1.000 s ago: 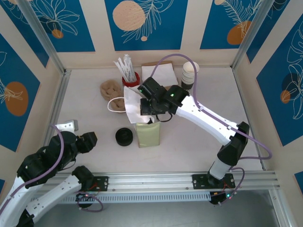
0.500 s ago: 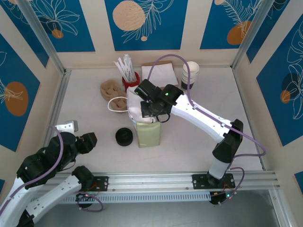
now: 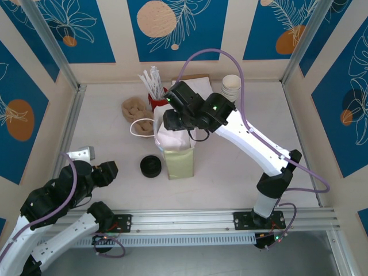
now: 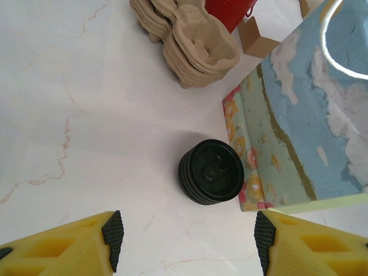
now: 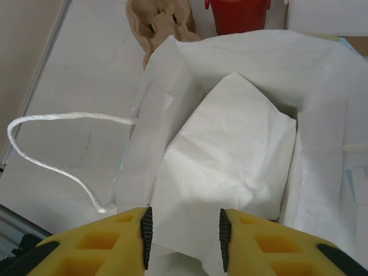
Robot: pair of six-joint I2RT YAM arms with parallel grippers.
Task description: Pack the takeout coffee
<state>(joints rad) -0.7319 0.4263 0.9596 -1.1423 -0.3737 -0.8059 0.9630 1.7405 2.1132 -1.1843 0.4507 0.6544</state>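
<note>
Two arms work over one desk (image 3: 103,132). The right pincer (image 5: 184,221) hangs over the open mouth of the one paper bag (image 3: 179,164), its two yellow fingers parted with nothing between the pads. Below them lies folded white paper (image 5: 230,155) inside the bag, and one white cord handle (image 5: 69,115) trails off beside the bag. The left pincer (image 4: 188,236) hovers near the front left of the desk, spread wide and empty. Ahead of it, one stack of black lids rests just beside the bag's printed side. Behind the bag stand one red pot (image 5: 238,11) of white sticks (image 3: 152,80), one stack of brown pulp carriers (image 4: 198,46) and one stack of white cups (image 3: 231,86). Where the takeout coffee sits I cannot tell.
</note>
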